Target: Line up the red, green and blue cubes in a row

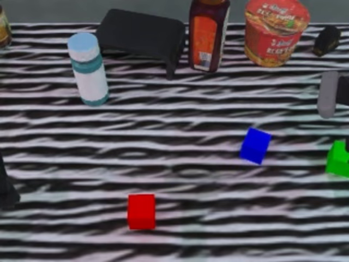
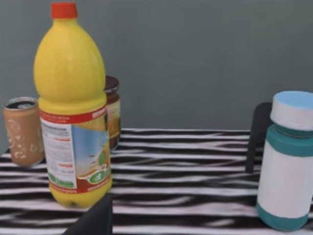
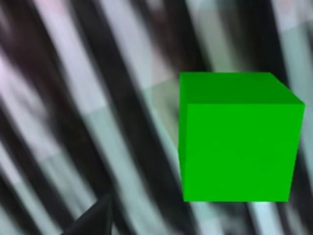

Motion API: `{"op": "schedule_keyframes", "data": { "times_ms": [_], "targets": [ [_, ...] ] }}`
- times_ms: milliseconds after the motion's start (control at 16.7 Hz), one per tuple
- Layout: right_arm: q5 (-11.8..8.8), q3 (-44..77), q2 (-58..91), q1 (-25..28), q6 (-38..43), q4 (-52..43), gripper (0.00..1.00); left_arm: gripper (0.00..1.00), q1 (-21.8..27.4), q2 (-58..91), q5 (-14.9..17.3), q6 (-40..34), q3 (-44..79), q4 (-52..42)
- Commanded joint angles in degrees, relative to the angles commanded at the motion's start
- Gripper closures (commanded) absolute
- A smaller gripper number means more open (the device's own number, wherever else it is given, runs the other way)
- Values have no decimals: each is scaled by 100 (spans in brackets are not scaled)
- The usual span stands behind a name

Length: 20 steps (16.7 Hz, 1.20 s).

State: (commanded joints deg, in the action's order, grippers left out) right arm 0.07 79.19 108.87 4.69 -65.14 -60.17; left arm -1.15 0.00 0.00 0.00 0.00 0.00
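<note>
Cubes: red cube [image 1: 141, 211] low centre on striped cloth, open room all round; blue cube [image 1: 255, 145] right of centre, apart; green cube [image 1: 338, 158] [image 3: 239, 139] at right edge, partly cut off.
Right gripper: near green cube, one dark fingertip in wrist view; opening cannot tell.
Left gripper: parked at left edge; opening cannot tell.
Back row: white cylinder [image 1: 88, 69], black stool [image 1: 143, 34], sauce bottle [image 1: 208, 34], noodle cup [image 1: 275, 30].
Table [image 1: 180, 180]: wavy black-white stripes, matte.

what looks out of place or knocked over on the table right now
Nothing is spilled or toppled. The cubes are simply scattered: red cube near the front, blue cube turned askew right of centre, green cube at the right edge. The bottles and noodle cup at the back stand upright.
</note>
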Motion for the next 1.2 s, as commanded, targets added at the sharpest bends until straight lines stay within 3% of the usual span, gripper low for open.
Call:
{"op": "schedule_keyframes", "data": {
  "times_ms": [180,540,840,1200],
  "targets": [
    [-2,-159,103,23,-6,229,0,0,0,0,0,0,0,0],
    [2,-863,657,40,16,1540,0,0,0,0,0,0,0,0],
    [2,-944,734,42,14,1664,0,0,0,0,0,0,0,0],
    [2,-944,734,42,14,1664,45,0,0,0,0,0,0,0]
  ]
}}
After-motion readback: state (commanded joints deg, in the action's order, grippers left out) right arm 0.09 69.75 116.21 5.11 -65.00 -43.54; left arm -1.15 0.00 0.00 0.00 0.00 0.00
